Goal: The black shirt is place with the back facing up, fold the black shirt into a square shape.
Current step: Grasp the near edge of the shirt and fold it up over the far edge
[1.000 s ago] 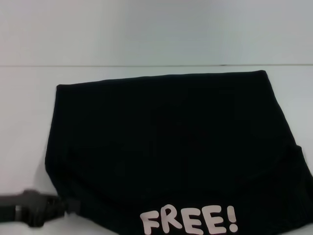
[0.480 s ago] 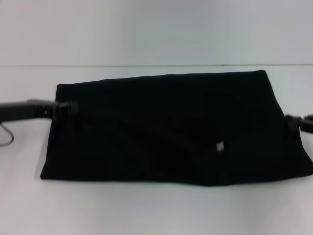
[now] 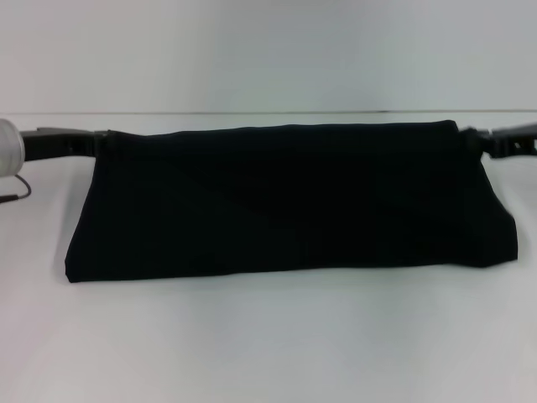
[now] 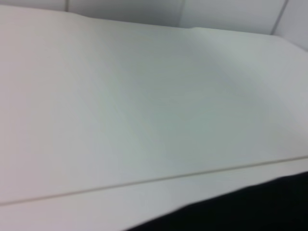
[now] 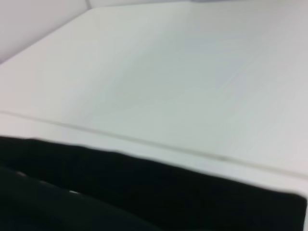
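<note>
My left gripper (image 3: pixel 102 143) and right gripper (image 3: pixel 474 141) sit at the upper corners of the shirt (image 3: pixel 285 201) mid-frame, both holding it; it looks soft and floppy, best taken by its corners.

One black shirt (image 3: pixel 285 201), one white table (image 3: pixel 268 344), two grippers: left gripper (image 3: pixel 102 143), right gripper (image 3: pixel 475 139).
</note>
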